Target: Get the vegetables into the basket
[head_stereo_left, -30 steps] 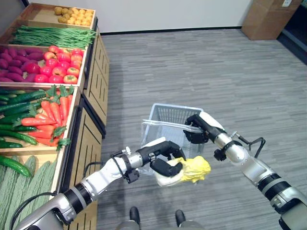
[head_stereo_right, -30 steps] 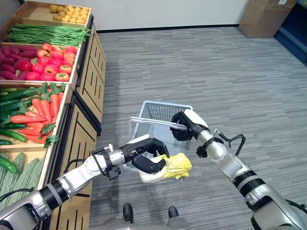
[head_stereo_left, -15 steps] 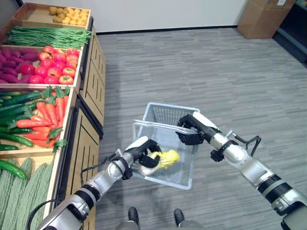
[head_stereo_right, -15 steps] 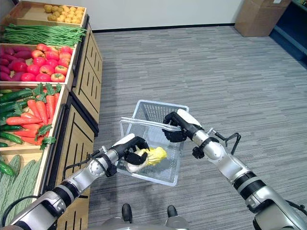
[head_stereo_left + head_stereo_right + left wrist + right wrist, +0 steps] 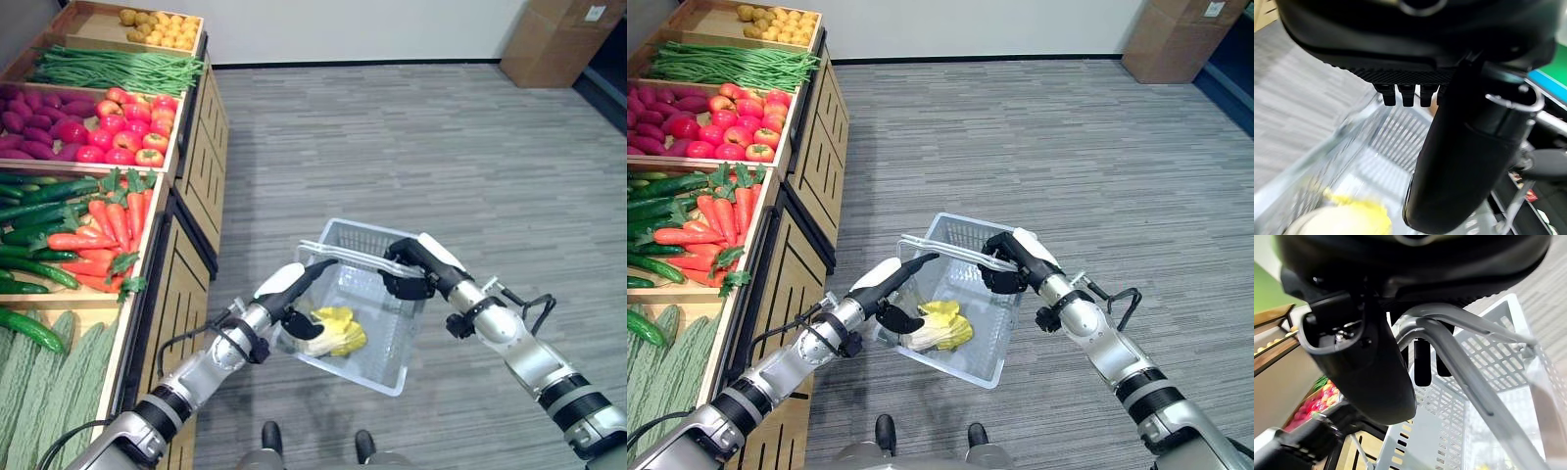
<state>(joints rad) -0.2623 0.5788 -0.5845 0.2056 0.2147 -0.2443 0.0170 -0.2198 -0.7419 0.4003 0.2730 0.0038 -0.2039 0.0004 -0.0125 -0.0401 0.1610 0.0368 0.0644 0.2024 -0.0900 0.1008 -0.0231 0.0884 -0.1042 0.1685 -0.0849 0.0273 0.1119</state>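
Right wrist view shows handle [image 5: 1459,369] gripped.

I stood in what looked like a mock grocery shop: wooden produce bins [image 5: 186,196] held carrots [image 5: 113,220], cucumbers [image 5: 44,191], tomatoes [image 5: 122,147], green beans [image 5: 118,70] and potatoes [image 5: 162,27], beside grey carpet [image 5: 411,147] and a cardboard box [image 5: 554,39].

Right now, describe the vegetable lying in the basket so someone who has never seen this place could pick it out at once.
Look for the pale plastic basket over the grey floor, held by its handles in the right hand, beside the wooden produce shelves. On its bottom lies a cabbage, just under the open left hand. It is the one yellow, leafy thing with a whitish stalk; the other vegetables sit up in the shelf bins.
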